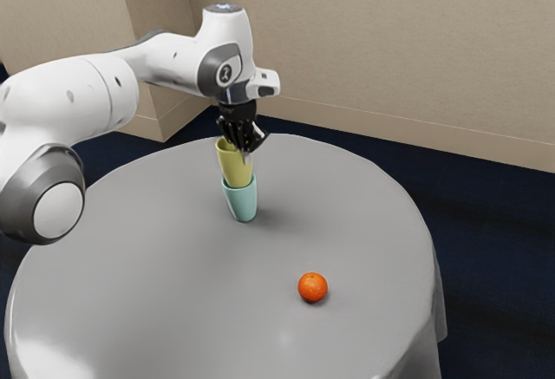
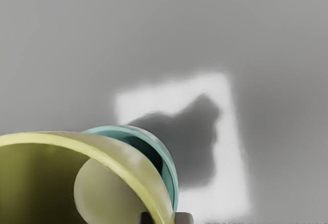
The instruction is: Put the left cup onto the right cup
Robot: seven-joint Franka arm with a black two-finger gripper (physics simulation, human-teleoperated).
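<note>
Reaching in from the exterior view's left over the round grey table (image 1: 156, 292), my arm (image 1: 87, 93) ends above its middle. The yellow cup (image 1: 234, 166) sits upright, nested in the teal cup (image 1: 242, 203), which stands on the table. My gripper (image 1: 247, 143) is narrow, its fingers pinching the yellow cup's rim on the side toward the exterior view's right. An orange (image 1: 313, 287) lies well apart, nearer the table's edge.

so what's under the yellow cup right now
A teal plastic cup, upright on the round grey table. The yellow plastic cup sits nested in it, leaning slightly. Its base is hidden inside the teal cup, so whether it touches bottom is unclear.
</note>
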